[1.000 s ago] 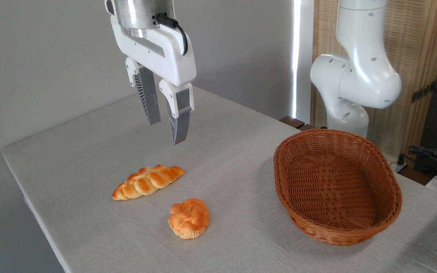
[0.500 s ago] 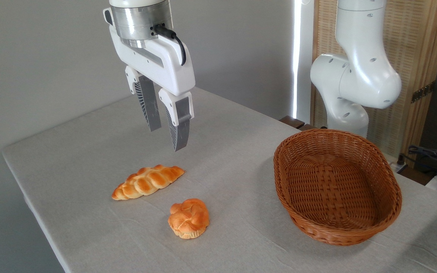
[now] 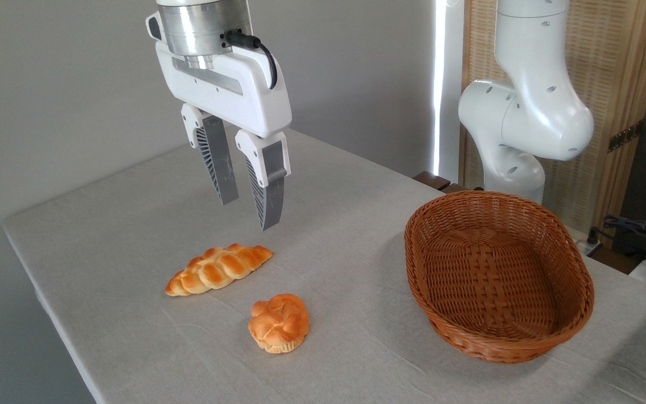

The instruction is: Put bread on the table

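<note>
Resting on table, one bread, one braided loaf, one basket, hand spread, empty

Soft, even daylight fills a sharp frame; a blown-out bright strip glares behind, shadows faint on the counter.

Wall: plain grey, unmarked, fills the far left and centre.
Light strip: narrow, bright white, vertical, at the wall's right edge; daylight-like.
Screen: pale woven panel in a light wooden frame, far right, with small dark hinges on its edge.
Cables: dark bundle, low at the right edge.
Dark wood piece: small, just below the light strip.
Lighting: soft, even.
</note>
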Controlling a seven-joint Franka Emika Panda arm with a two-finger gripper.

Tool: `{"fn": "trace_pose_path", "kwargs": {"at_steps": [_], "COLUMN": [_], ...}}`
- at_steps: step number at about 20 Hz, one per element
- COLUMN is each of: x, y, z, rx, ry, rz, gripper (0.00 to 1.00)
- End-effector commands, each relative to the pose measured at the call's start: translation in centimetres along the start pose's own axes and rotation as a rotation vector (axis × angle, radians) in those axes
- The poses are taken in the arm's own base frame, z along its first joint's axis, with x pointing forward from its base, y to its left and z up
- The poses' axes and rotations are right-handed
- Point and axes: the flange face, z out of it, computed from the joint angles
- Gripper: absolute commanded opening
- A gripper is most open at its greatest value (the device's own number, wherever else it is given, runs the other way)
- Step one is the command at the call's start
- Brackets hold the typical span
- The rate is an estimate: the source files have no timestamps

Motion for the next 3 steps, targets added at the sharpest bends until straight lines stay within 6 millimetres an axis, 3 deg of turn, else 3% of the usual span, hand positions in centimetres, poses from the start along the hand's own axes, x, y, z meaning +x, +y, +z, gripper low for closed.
{"fn": "trace_pose_path", "kwargs": {"at_steps": [1, 3], "x": [0.17, 0.14], "y": [0.13, 0.16], "z": [-0.75, -0.83], "rx": [0.007, 0.008], "ry": [-0.013, -0.012], "rz": [0.001, 0.003], "gripper": [1.0, 1.0]}}
